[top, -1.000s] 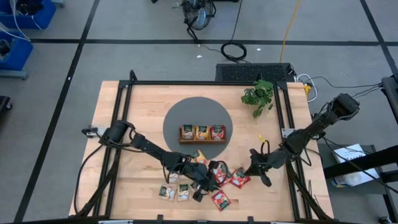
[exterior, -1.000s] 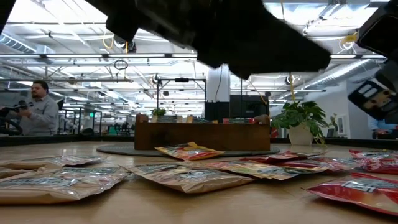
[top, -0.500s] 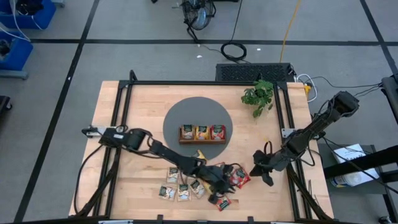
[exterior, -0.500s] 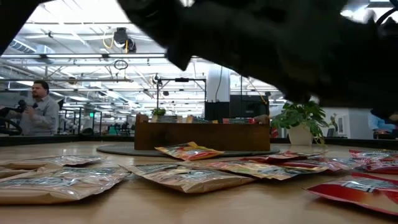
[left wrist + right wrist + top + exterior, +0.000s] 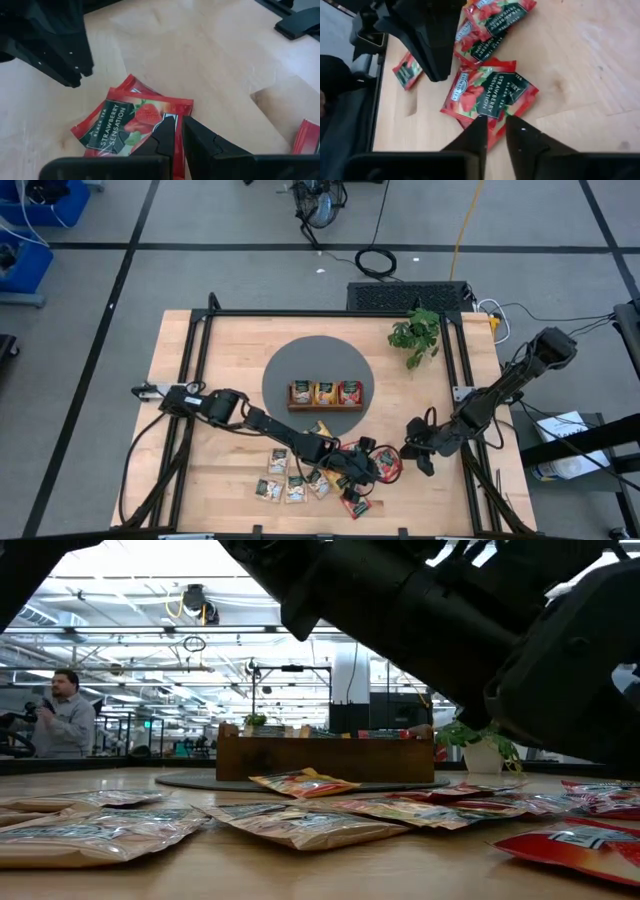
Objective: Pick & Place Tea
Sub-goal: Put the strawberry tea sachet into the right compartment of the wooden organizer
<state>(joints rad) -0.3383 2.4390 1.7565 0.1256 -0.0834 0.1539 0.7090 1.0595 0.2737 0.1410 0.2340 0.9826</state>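
Tea sachets lie scattered flat on the wood table near its near edge: cream ones with dark labels, an orange-yellow one and red ones. Two red strawberry sachets lie overlapping between the two grippers. My left gripper hovers shut over their edge, reaching in from the left. My right gripper faces it from the right, fingers a narrow gap apart, over the same pair. Neither plainly touches a sachet. The wooden tray holds sachets in its three compartments.
The tray stands on a round grey mat at the table's middle. A potted plant stands near the far right corner. A further red sachet lies near the near edge. In the low view a person stands in the room behind.
My left arm has reached toward the table's right, its gripper passing from over the cream and yellow sachets to over the red ones beside my right gripper. The cream sachet it covered now shows. My right gripper has hardly moved.
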